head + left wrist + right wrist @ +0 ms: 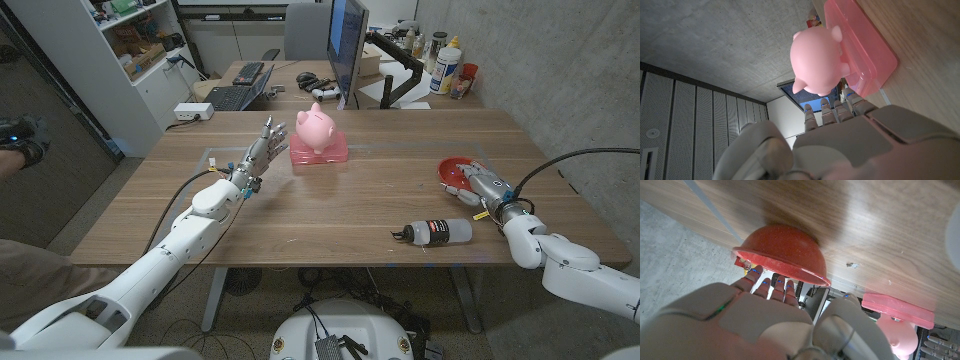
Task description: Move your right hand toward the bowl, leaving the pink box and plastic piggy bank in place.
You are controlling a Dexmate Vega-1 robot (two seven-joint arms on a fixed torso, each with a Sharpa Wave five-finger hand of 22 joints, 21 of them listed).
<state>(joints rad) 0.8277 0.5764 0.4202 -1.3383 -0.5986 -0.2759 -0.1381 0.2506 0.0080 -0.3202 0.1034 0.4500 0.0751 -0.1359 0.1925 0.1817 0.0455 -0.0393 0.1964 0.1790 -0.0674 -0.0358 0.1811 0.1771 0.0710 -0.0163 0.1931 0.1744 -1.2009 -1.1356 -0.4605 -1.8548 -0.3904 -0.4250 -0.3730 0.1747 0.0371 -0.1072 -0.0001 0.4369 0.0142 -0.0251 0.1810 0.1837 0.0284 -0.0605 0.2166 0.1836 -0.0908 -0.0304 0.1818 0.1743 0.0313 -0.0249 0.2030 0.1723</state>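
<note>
My right hand (478, 187) sits right at the red bowl (455, 170), fingers stretched out toward it and holding nothing; in the right wrist view the fingertips (771, 284) come up just beside the bowl's rim (785, 260), though I cannot tell whether they actually touch it. Just beside this hand, toward the robot, a small bottle with a black cap (436, 232) lies on its side on the wooden table (380, 200).

Well apart from my right hand, across the table, the pink box (320, 152) lies flat with the plastic piggy bank (317, 128) standing on top of it. My left hand (256, 158) is raised just beside that box, fingers spread and pointing forward, gripping nothing. From the left wrist view its fingers (832, 111) reach up close to the box's near edge (860, 45), with the piggy bank (817, 55) just beyond them.
</note>
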